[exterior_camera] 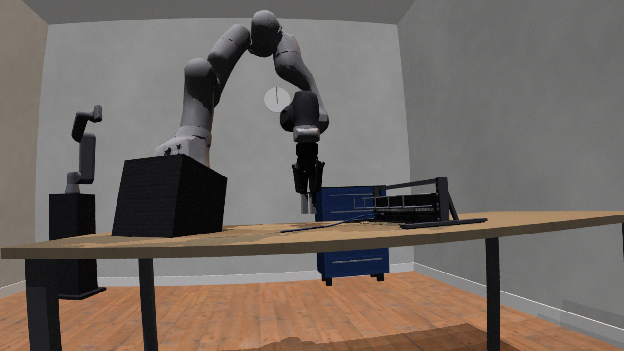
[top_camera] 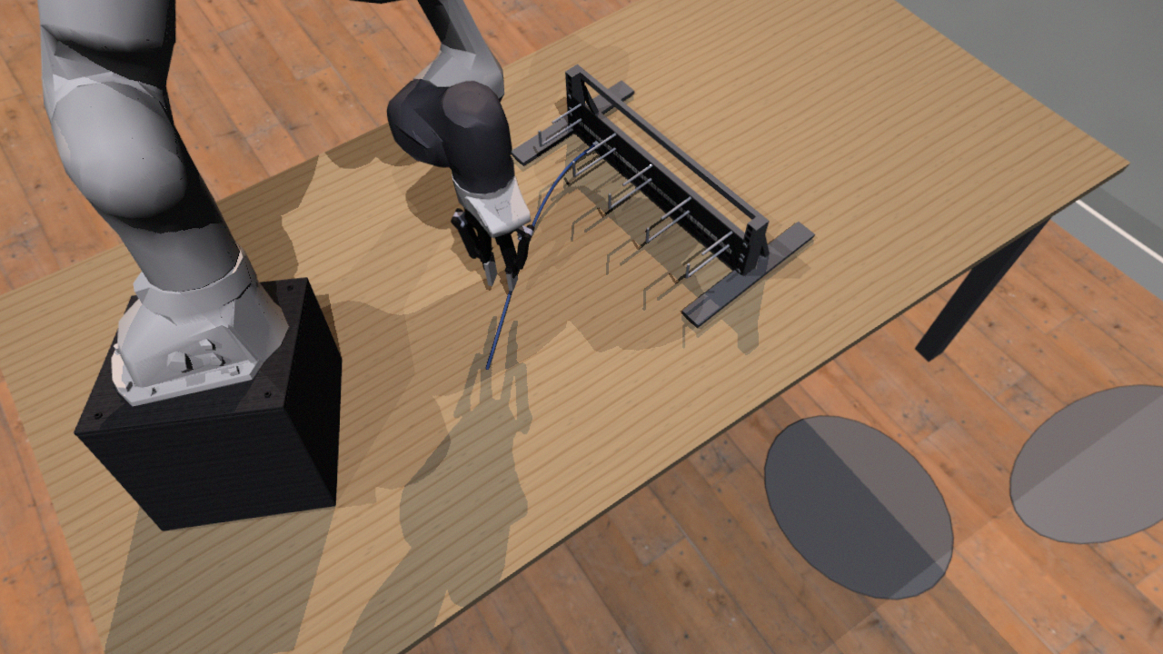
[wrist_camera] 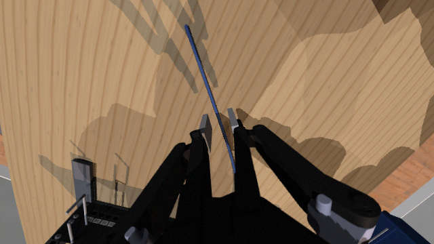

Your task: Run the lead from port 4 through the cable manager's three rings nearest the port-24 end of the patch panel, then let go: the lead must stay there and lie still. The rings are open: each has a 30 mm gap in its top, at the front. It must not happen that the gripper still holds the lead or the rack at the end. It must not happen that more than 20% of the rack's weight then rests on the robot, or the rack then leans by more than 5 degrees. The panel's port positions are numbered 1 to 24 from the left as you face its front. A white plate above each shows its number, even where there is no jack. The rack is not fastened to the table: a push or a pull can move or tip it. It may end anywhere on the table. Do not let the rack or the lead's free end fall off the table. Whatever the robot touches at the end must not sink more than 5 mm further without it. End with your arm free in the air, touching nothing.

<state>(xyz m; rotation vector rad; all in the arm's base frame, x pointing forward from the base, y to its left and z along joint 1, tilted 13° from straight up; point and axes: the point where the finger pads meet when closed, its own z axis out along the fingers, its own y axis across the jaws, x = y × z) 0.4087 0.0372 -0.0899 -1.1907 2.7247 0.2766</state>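
Observation:
A thin blue lead (top_camera: 497,333) (exterior_camera: 322,225) (wrist_camera: 203,72) runs from a port near the far-left end of the black rack (top_camera: 751,243) (exterior_camera: 442,196) (wrist_camera: 81,176). It curves down and lies on the table, with its free end pointing toward the front edge. My gripper (top_camera: 501,282) (exterior_camera: 307,209) (wrist_camera: 219,118) hangs a little above the table over the lead's middle stretch. Its fingers stand narrowly apart, one on each side of the lead's line, and do not touch it. Several wire rings (top_camera: 700,258) stick out from the rack's front. No lead passes through those at the right end.
The wooden table (top_camera: 894,122) (exterior_camera: 545,222) carries the robot's black base block (top_camera: 227,406) (exterior_camera: 167,196) at the left. The rack stands on two flat feet in the table's middle back. A blue cabinet (exterior_camera: 349,200) stands behind the table, and round grey floor patches (top_camera: 853,504) lie beyond its front edge.

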